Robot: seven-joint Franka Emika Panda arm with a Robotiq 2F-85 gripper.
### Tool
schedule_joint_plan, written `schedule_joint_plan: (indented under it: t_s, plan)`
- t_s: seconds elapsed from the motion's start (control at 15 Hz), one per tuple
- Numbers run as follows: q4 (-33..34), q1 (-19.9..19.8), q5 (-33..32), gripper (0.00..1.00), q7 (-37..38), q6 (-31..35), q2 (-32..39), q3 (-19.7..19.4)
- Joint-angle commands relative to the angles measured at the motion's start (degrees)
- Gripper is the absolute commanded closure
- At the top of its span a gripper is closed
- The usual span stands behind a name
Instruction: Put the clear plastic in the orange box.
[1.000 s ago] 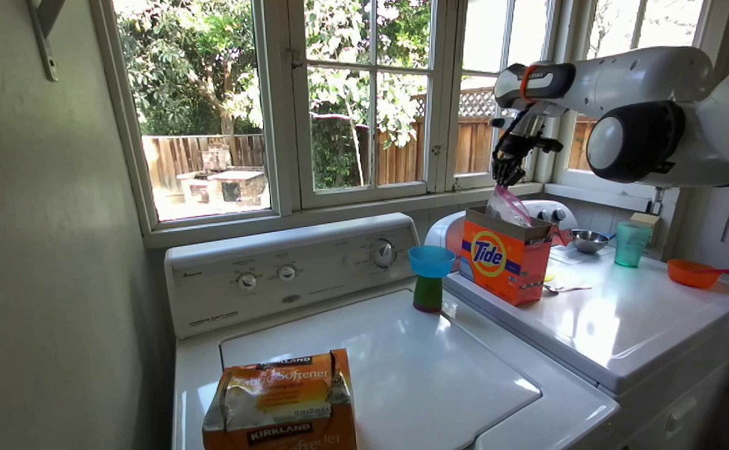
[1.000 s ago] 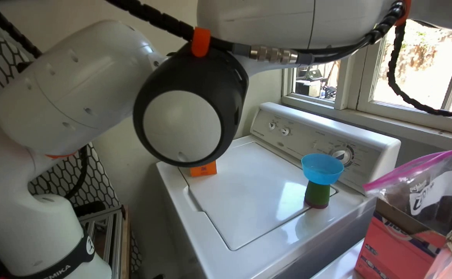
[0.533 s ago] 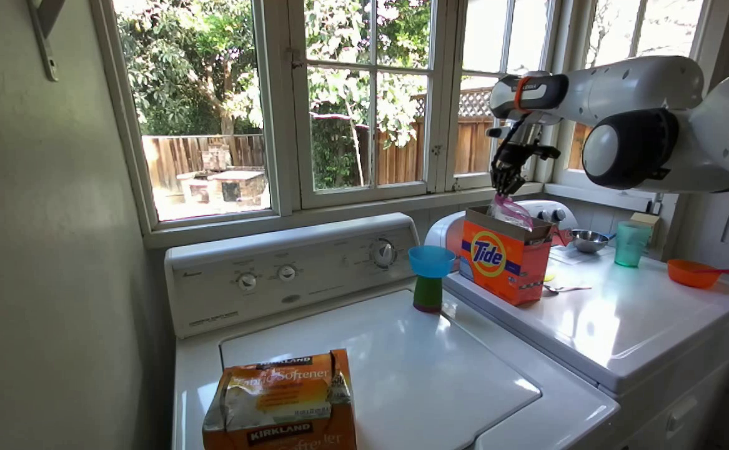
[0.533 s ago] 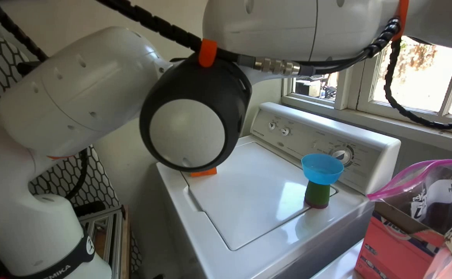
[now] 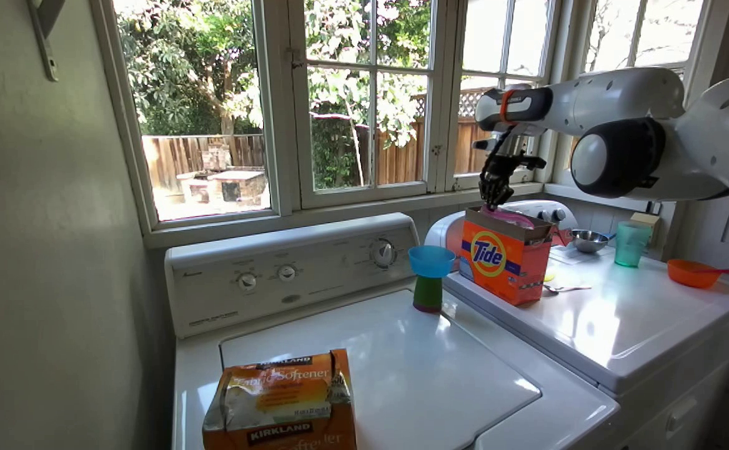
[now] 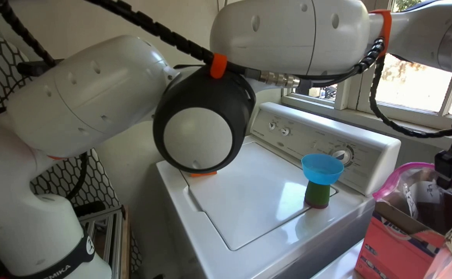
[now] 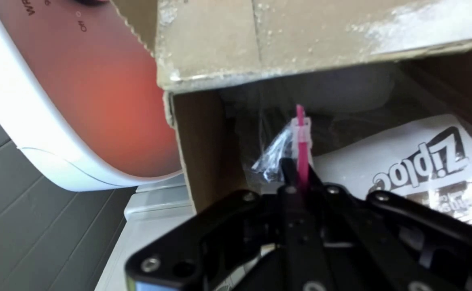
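The clear plastic bag with a pink zip edge hangs in the open top of the orange Tide box; it shows in both exterior views [image 5: 509, 217] [image 6: 423, 195] and the wrist view [image 7: 401, 161]. The orange box [image 5: 505, 262] stands upright; its side also shows in an exterior view [image 6: 396, 248], its cardboard rim in the wrist view [image 7: 211, 52]. My gripper [image 5: 490, 203] is shut on the bag's pink edge at the box's mouth; it shows too in an exterior view [image 6: 446, 180] and the wrist view [image 7: 298, 173]. Most of the bag lies below the rim.
The box stands at the back left corner of a white appliance [image 5: 608, 337] with a green cup [image 5: 631, 244], metal bowl [image 5: 589, 240] and orange bowl [image 5: 692, 274]. A blue bowl [image 5: 431, 260] tops a green cup on the washer. A Kirkland box [image 5: 280, 400] is in front.
My gripper has moved down and, in an exterior view, a little left. The bag has sunk lower into the box, its pink edge now near the rim. The box has not moved.
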Motion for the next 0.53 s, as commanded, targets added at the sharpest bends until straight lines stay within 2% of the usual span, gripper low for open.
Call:
schedule_joint_plan:
  t_s: [0.0, 0.47]
  plan:
    - [0.77, 1.31, -2.33, 0.99, -0.31, -1.0, 1.48, -1.36]
    - [0.68, 1.73, -4.22, 0.97, 0.25, -0.82, 2.28, -2.89]
